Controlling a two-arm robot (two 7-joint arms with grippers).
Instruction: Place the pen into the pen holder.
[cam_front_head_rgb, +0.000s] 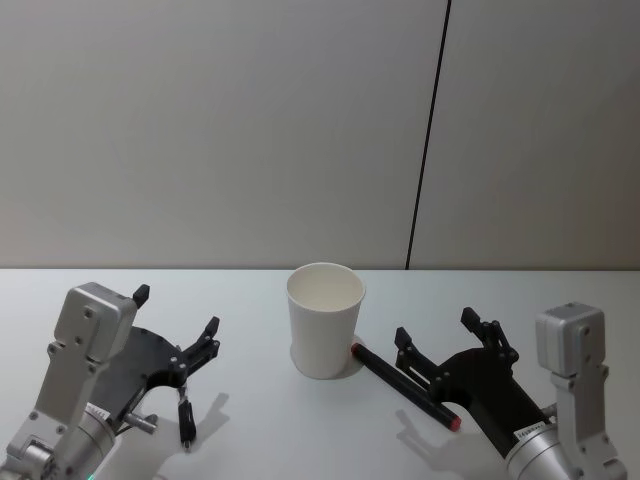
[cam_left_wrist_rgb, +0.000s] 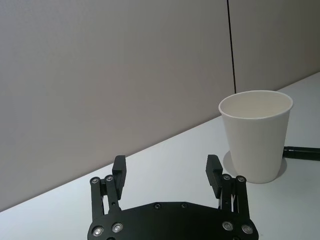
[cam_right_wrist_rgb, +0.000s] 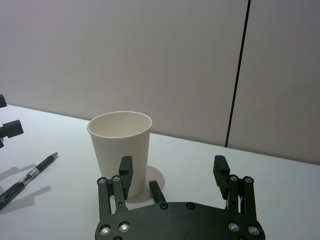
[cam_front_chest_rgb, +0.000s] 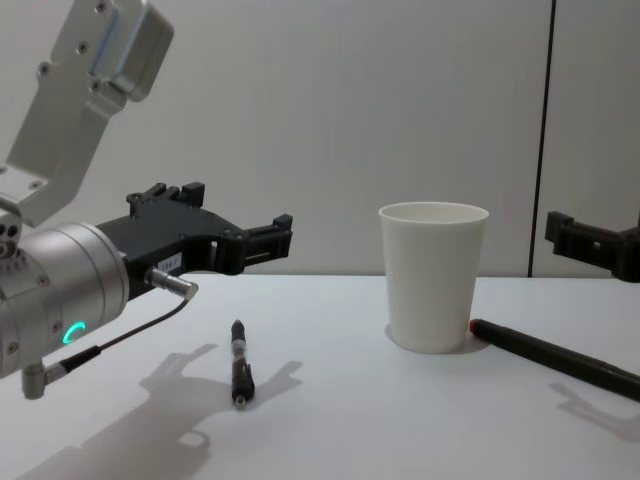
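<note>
Nothing is grasped yet, so this looks like the approach before a pick. The left gripper (cam_front_head_rgb: 177, 310) hovers spread open over the near-left table (cam_front_head_rgb: 250, 440), with a slim black pen (cam_front_head_rgb: 185, 418) lying just beside it. The pen holder (cam_front_head_rgb: 325, 325) stands upright mid-table, nothing visible inside. A longer red-tipped pen (cam_front_head_rgb: 405, 385) lies to its right, far end just beside the base, near the right gripper (cam_front_head_rgb: 436, 327) — also spread open. The next move calls for descending to straddle a pen.

- Light is bright, even and diffuse across the white table (cam_front_head_rgb: 250, 440) and grey wall (cam_front_head_rgb: 200, 120).
- Soft-edged grey shadows of the left gripper (cam_front_head_rgb: 177, 310) and right gripper (cam_front_head_rgb: 435, 326) fall on the table beside them.
- A faint shadow rings the base of the pen holder (cam_front_head_rgb: 325, 320).
- A green indicator ring (cam_front_chest_rgb: 70, 333) glows on the left arm.
</note>
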